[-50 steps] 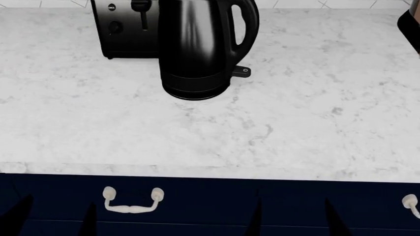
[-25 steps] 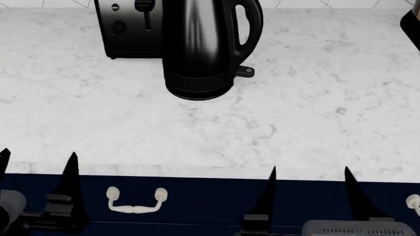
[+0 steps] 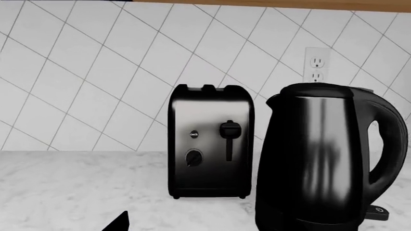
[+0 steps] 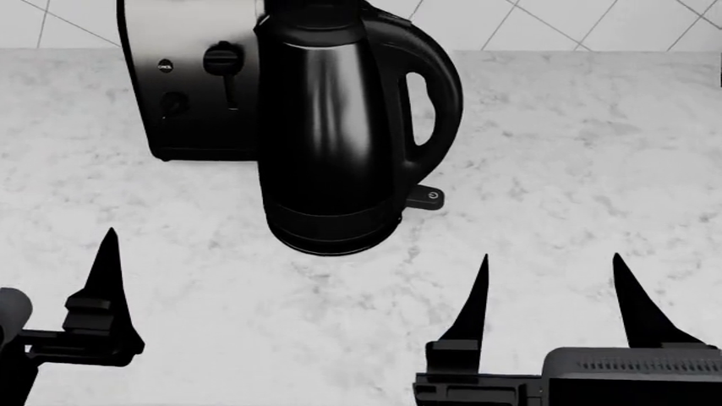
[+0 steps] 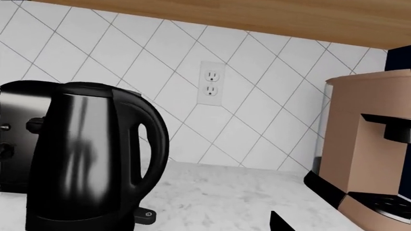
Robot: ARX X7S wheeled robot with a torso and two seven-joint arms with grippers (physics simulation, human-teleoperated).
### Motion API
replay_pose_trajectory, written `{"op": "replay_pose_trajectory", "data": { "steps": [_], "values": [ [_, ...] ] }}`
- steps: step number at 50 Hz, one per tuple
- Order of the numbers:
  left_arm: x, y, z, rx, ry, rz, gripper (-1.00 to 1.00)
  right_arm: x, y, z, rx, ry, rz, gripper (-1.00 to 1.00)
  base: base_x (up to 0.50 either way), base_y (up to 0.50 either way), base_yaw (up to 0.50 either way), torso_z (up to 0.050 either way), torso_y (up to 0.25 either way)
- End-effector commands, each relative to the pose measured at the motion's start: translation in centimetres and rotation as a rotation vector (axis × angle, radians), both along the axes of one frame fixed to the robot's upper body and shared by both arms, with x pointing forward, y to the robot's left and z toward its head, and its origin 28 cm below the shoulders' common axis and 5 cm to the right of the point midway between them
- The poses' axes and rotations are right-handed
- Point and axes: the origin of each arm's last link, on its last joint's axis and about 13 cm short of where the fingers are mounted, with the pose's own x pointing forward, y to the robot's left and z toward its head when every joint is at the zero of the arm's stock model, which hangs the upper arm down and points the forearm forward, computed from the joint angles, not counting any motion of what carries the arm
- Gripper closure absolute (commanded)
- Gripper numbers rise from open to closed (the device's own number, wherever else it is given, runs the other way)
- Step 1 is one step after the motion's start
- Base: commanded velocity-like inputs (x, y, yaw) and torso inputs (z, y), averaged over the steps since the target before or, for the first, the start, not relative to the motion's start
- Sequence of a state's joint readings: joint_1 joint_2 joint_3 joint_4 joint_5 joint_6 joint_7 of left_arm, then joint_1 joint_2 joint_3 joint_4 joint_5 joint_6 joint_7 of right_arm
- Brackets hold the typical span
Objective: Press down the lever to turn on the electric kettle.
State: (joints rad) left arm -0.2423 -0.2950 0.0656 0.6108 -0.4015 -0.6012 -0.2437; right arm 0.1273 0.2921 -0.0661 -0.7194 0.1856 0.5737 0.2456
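signs: white power symbol on lever at kettle base, below handle | small pale round mark on toaster front, left of slider, illegible | words, brands, numbers: none readable

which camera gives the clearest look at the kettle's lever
The head view: the lever shows whole from above, power symbol visible, jutting from the electric kettle below its handle. The right wrist view shows it side-on at the frame's edge; the left wrist view catches it small, near the corner.
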Motion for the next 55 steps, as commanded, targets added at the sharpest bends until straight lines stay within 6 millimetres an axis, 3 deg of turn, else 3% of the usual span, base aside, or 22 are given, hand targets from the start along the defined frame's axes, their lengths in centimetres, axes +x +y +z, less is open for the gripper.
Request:
{"op": "replay_pose_trajectory", "data": {
  "steps": [1, 13, 20, 25, 34, 46, 47, 55],
  "values": [
    [0.3, 0.2, 0.0, -0.004, 0.0, 0.006, -1.0, 0.2, -0.1, 0.2, 0.004, 0.012, 0.004, -1.0, 0.5, 0.0, 0.0, 0.0, 0.0],
    [0.1, 0.3, -0.1, -0.007, -0.003, 0.017, -1.0, 0.1, -0.3, 0.1, 0.023, 0.018, 0.009, -1.0, 0.5, 0.0, 0.0, 0.0, 0.0],
    [-0.2, 0.6, 0.4, -0.014, -0.017, 0.029, -1.0, 0.1, -0.5, 0.3, 0.024, 0.032, -0.007, -1.0, 0.06, 0.0, 0.0, 0.0, 0.002],
    [-0.3, 1.0, 0.4, -0.007, -0.002, 0.034, -1.0, 1.6, -1.3, 0.0, 0.125, 0.079, 0.055, -1.0, 0.0, 0.0, 0.0, 0.0, 0.0],
    [0.5, 1.0, 0.3, -0.002, 0.019, 0.034, -1.0, 6.9, -2.7, -0.9, 0.041, 0.214, 0.044, -1.0, 0.0, 0.0, 0.0, 0.0, 0.0],
    [1.1, 1.1, -0.2, -0.001, 0.037, 0.037, -1.0, 7.4, -2.6, -1.1, 0.008, 0.252, 0.067, -1.0, 0.0, 0.0, 0.0, 0.0, 0.0],
    [1.1, 1.0, -0.3, 0.002, 0.039, 0.037, -1.0, 7.4, -2.6, -1.1, 0.007, 0.249, 0.069, 1.0, 0.0, 0.0, 0.0, 0.0, 0.0],
    [1.3, 0.7, -0.3, 0.02, 0.039, 0.034, -1.0, 7.3, -2.6, -0.8, 0.008, 0.236, 0.079, 1.0, 0.0, 0.0, 0.0, 0.0, 0.0]
  ]
}}
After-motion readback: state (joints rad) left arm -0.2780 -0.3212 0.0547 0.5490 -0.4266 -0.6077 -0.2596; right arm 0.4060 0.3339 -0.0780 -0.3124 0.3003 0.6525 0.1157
